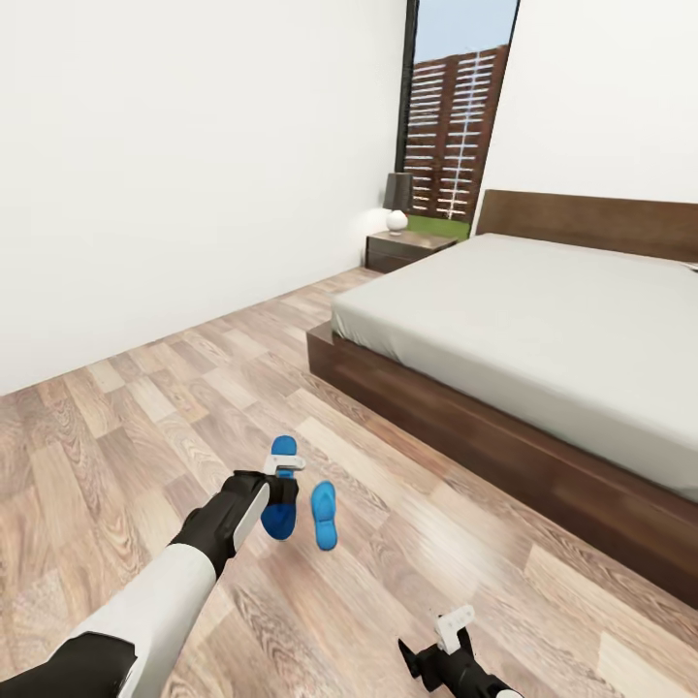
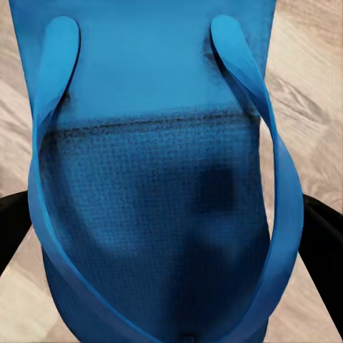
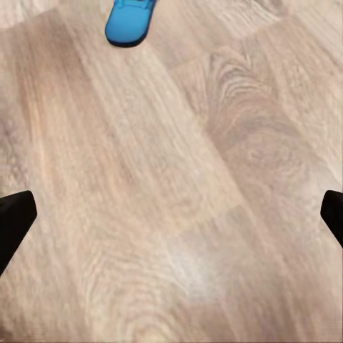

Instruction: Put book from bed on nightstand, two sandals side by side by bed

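Blue flat-soled flip-flop sandal (image 2: pixel 153 193) is straddled by the left gripper (image 1: pixel 283 477); closure cannot be told. Judged light and floppy, best pinched across the sole edge. Right gripper (image 3: pixel 171 214) is spread, empty.

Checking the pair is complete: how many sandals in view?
2. One sandal is straddled over the wood floor by the left gripper, partly hidden by it. The other sandal lies just beside it, towards the bed.

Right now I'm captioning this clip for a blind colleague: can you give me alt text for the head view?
The robot's left gripper straddles one blue sandal over the wood-plank floor, with the second sandal lying just beside it. To the right stands a low dark wood bed with a grey mattress; a nightstand with a lamp sits at the back.
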